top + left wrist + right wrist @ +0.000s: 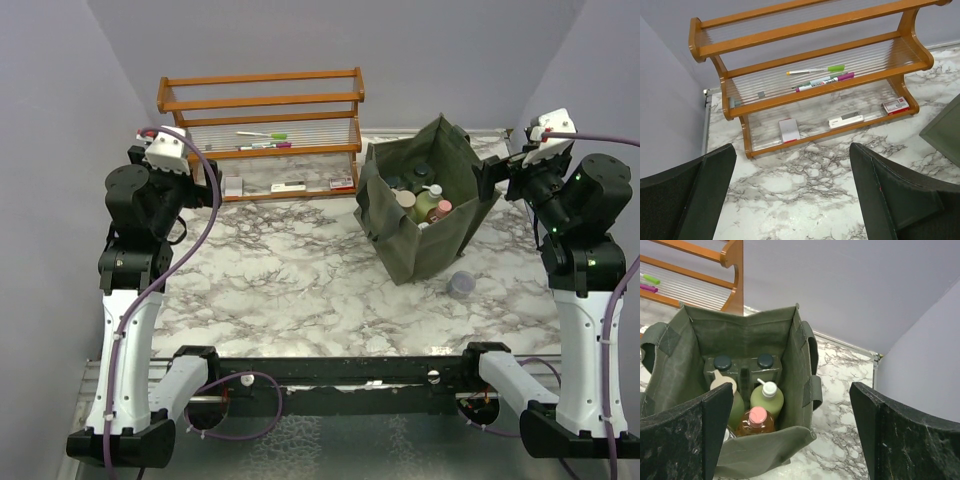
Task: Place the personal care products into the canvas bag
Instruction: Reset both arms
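Bottles [766, 400] stand upright inside the bag [415, 245], long axes vertical and caps pointing up toward its open mouth. In the right wrist view a pale green bottle [765, 405] with a white pump top sits at the middle, an amber bottle [755, 424] with a pink cap is just in front of it, a beige-capped bottle [726, 385] with a green body is to their left, and two dark caps [722, 362] show at the back, in pockets of an inner divider. The bag stands on the marble table [290, 270], right of centre and toward the far side, its sides creased and floppy and its mouth facing up. It is turned so that one corner points at the arm bases. The right gripper [791, 387] is raised just beside the bag's right rim with its jaws spread wide and nothing between them, and its camera looks down into the bag. The left gripper [792, 149] is at the far left, in front of the rack [260, 130] and well apart from the bag, jaws likewise wide and empty. The rack stands at the back left; three pens [825, 80], one green-capped, one pink-capped and a pale grey-green one between them, lie lengthwise along its middle shelf, and small boxes [789, 130] lie on the bottom shelf. A jar [461, 283] sits on the table near the bag's near right side, not touching it
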You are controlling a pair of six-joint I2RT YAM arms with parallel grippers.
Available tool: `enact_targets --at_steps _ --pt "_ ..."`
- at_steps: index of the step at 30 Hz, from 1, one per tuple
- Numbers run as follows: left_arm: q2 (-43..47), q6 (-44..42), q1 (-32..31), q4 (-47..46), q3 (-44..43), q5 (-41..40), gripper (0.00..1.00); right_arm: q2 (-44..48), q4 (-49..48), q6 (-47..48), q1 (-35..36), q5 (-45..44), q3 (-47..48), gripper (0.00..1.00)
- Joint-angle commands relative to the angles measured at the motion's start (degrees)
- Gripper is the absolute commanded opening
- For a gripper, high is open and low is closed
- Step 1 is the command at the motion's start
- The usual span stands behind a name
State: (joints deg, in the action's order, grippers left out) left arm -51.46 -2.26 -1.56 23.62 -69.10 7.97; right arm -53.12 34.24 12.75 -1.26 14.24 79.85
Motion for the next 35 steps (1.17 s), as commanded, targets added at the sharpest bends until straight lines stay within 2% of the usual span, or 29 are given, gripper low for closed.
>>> enact_targets --at_steps 1,35 --pt "0.80 0.45 0.49 1.51 -2.40 1.09 0.99 0.86 2.68 -1.33 -1.22 1.13 1.53 1.00" --pt "1.26 -1.02 0.61 1.96 -0.84 4.80 0.99 0.83 2.99 -0.89 -1.60 4.92 0.07 0.99"
